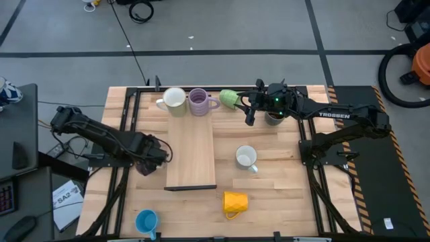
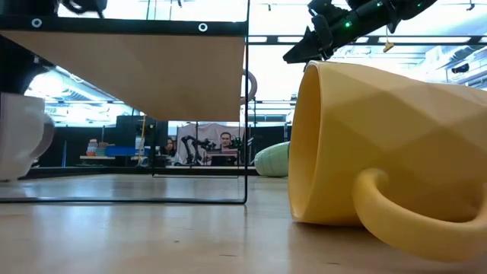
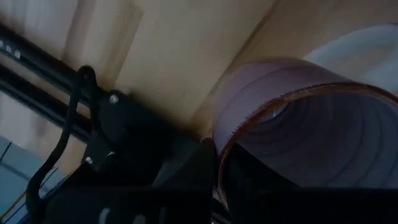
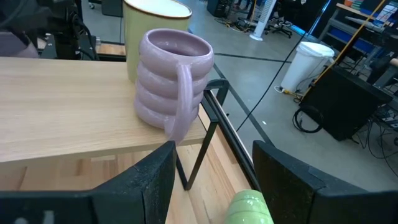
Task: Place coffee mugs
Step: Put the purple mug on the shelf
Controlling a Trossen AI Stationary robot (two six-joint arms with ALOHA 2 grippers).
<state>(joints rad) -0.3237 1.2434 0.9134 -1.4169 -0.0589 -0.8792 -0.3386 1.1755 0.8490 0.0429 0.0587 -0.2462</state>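
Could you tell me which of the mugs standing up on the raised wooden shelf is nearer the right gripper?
The ribbed lavender mug. It stands on the shelf beside the cream-white mug, on the side toward the right gripper, which is open near the light green mug.

- In your left wrist view, a purple mug (image 3: 298, 124) fills the frame so closely that its far side runs off the edge, and the left gripper's fingers show as dark shapes at its rim.
- In the low view, the yellow mug (image 2: 388, 144) is cut off at the right edge.
- The white mug (image 2: 23, 137) is cropped at the left edge.
- The green mug (image 4: 249, 208) is cropped in your right wrist view.
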